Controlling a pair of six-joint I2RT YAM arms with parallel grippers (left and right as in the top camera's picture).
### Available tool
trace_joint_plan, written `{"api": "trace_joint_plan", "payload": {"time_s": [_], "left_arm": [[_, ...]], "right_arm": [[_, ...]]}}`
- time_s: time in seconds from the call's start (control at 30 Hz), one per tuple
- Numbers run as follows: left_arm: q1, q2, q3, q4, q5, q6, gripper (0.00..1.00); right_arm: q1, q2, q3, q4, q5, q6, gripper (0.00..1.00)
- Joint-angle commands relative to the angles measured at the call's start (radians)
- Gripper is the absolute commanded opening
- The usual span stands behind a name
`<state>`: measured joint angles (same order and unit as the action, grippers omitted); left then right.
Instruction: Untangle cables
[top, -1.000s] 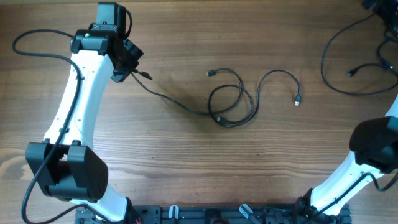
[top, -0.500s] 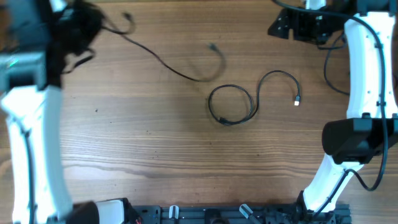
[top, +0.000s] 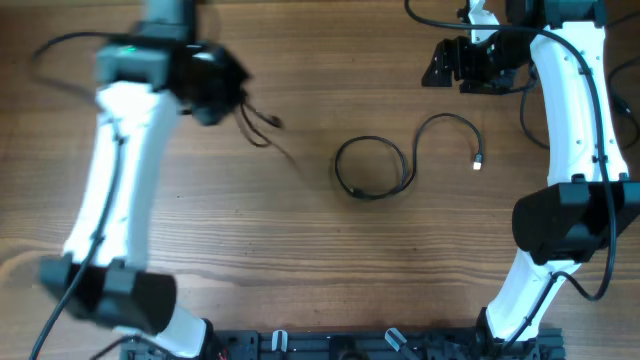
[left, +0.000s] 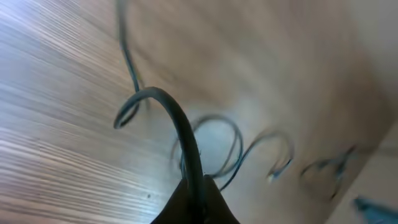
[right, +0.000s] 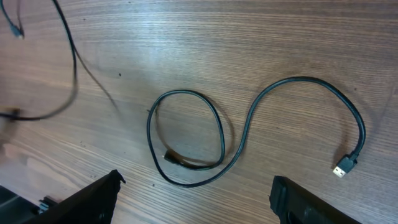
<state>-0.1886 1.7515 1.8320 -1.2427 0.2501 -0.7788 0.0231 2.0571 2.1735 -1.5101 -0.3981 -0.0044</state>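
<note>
A black cable (top: 372, 168) lies in a loop at the table's middle, its tail curving right to a USB plug (top: 478, 162); it also shows in the right wrist view (right: 186, 134) and, blurred, in the left wrist view (left: 214, 143). My left gripper (top: 225, 95) is at the upper left, shut on a second thin black cable (top: 265, 125) that trails, blurred, towards the loop; the left wrist view (left: 199, 186) shows the jaws pinching this cable (left: 158, 99). My right gripper (top: 448, 62) is open and empty, above the table behind the loop (right: 196, 182).
More thin black cable strands (top: 527, 105) lie at the far right behind my right arm. The arm's own thicker black wire (top: 60, 45) loops at the upper left. The table is wood-grained.
My left gripper has swung the held cable about and lifted it, free of the central loop. My right arm has come in from the top right corner towards the middle.
</note>
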Motion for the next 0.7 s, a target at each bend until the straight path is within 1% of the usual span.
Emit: {"api": "trace_joint_plan", "payload": {"time_s": [0.0,0.03,0.07,0.1,0.13,0.17,0.2,0.23,0.3,0.37,0.43,0.5,0.53,0.57,0.63,0.67], "left_arm": [[-0.108,0.097,0.000,0.064,0.103,0.038,0.04],[-0.124,0.112,0.000,0.110,0.166,0.030,0.04],[-0.130,0.116,0.000,0.203,0.278,0.030,0.04],[-0.125,0.108,0.003,0.303,0.404,0.029,0.04],[-0.113,0.092,0.005,0.425,0.544,0.006,0.04],[-0.101,0.079,0.009,0.521,0.625,-0.029,0.04],[-0.083,0.052,0.014,0.680,0.713,-0.132,0.04],[-0.072,0.025,0.015,0.832,0.742,-0.237,0.04],[-0.066,-0.018,0.015,1.077,0.748,-0.373,0.04],[-0.061,-0.055,0.015,1.296,0.736,-0.507,0.04],[-0.055,-0.077,0.015,1.379,0.701,-0.618,0.04],[-0.055,-0.088,0.015,1.385,0.660,-0.709,0.04],[-0.055,-0.087,0.015,1.384,0.649,-0.753,0.04],[-0.052,-0.087,0.014,1.372,0.628,-0.784,0.04],[-0.044,-0.087,0.014,1.286,0.566,-0.786,0.04],[-0.036,-0.087,0.014,1.205,0.519,-0.785,0.04]], "right_arm": [[0.002,-0.019,-0.006,0.025,0.013,0.005,0.81],[0.003,-0.019,-0.006,0.033,-0.016,-0.006,0.82],[0.008,-0.019,-0.007,0.040,-0.091,-0.069,0.82],[0.012,-0.019,-0.008,0.048,-0.151,-0.101,0.82],[0.012,-0.019,-0.008,0.061,-0.175,-0.100,0.84],[0.012,-0.019,-0.008,0.081,-0.201,-0.097,0.84],[0.013,-0.019,-0.008,0.127,-0.280,-0.097,0.84],[0.012,-0.019,-0.008,0.166,-0.322,-0.087,0.85],[0.012,-0.019,-0.008,0.252,-0.391,-0.034,0.84],[0.012,-0.019,-0.008,0.344,-0.424,0.080,0.84],[0.012,-0.019,-0.008,0.422,-0.485,0.187,0.83],[0.012,-0.019,-0.008,0.520,-0.575,0.332,0.83],[0.012,-0.019,-0.008,0.561,-0.616,0.376,0.80],[0.010,-0.019,-0.007,0.616,-0.682,0.432,0.76],[-0.005,-0.023,-0.007,0.707,-0.808,0.532,0.75],[-0.016,-0.025,-0.007,0.734,-0.867,0.554,0.75]]}}
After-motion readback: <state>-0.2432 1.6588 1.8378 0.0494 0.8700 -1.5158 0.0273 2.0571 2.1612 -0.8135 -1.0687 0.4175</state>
